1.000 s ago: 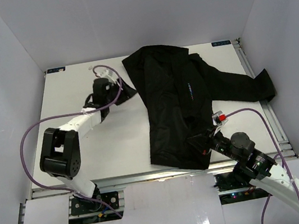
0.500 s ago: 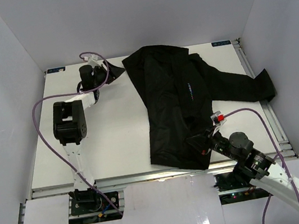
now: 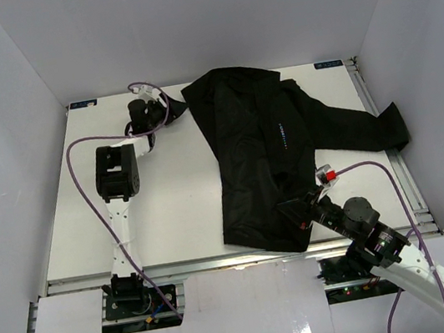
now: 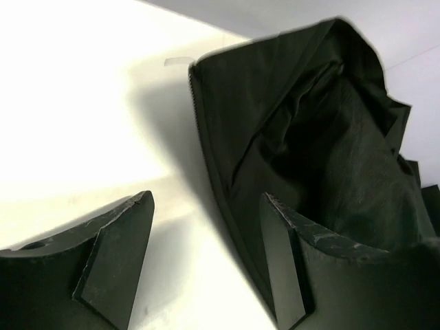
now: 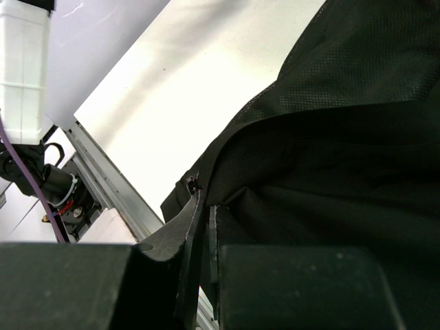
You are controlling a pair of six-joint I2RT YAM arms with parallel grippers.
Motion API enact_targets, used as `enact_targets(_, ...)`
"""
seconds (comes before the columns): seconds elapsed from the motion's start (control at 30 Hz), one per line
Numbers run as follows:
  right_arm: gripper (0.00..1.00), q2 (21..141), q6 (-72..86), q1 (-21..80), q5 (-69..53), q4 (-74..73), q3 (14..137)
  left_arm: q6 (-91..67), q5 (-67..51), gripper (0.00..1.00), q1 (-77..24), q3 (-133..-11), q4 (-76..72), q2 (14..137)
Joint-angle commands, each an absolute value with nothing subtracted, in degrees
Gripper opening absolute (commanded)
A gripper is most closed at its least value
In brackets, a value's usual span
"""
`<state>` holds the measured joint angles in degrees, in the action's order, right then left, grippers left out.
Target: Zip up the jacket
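- Looking down from above, you see the jacket (image 3: 263, 160) lying on the white surface (image 3: 169, 208), right of centre, and running from the far edge almost to the near edge.
- Its front lies partly folded over itself, with a short dotted stripe showing near the middle of the black cloth.
- One sleeve stretches out to the right, and its cuff reaches the right edge of the surface.
- Your left arm reaches out to the far edge, with its purple cable (image 3: 77, 156) looping out to the left.
- Your left fingers (image 4: 117, 247) are spread apart and hold nothing; they sit low over the surface at the jacket's far left corner.
- In the left wrist view, the jacket's edge with its line of zipper teeth runs between those two fingers and close along the right one; you cannot tell whether that finger touches the cloth.
- The open collar gapes just beyond that finger, showing the crumpled lining inside.
- Your right arm comes in from the near right corner and ends at the jacket's near right edge.
- Your right fingers (image 5: 197, 254) are pressed together, pinching the jacket's edge at their tips, well above the surface.
- From that pinch the cloth rises into a ridge, with mesh lining showing above it.
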<state>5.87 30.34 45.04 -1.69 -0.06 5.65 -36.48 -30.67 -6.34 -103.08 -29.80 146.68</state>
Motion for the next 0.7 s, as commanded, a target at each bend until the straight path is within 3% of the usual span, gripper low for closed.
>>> enact_targets(0.0, 0.08, 4.7, 29.2, 45.2, -1.5, 1.4, 5.7, -37.8, -32.8, 0.74, -7.5, -109.7, -30.4, 151.4)
enact_targets(0.37, 0.08, 4.9, 29.0, 45.2, -0.9, 1.3, 6.0, -41.3, -33.8, 0.75, -11.1, -119.0, -33.1, 159.7)
enact_targets(0.43, 0.08, 5.2, 29.0, 45.2, -0.6, 1.4, 6.0, -42.6, -35.9, 0.64, -11.1, -118.1, -35.2, 159.8)
enact_targets(0.57, 0.08, 5.9, 28.9, 45.3, -0.4, 1.8, 6.2, -41.8, -34.5, 0.24, -10.7, -110.3, -37.4, 153.9)
enact_targets(0.67, 0.08, 6.7, 28.8, 45.3, 0.9, 1.6, 6.6, -40.4, -31.8, 0.03, -9.6, -101.7, -38.8, 145.1)
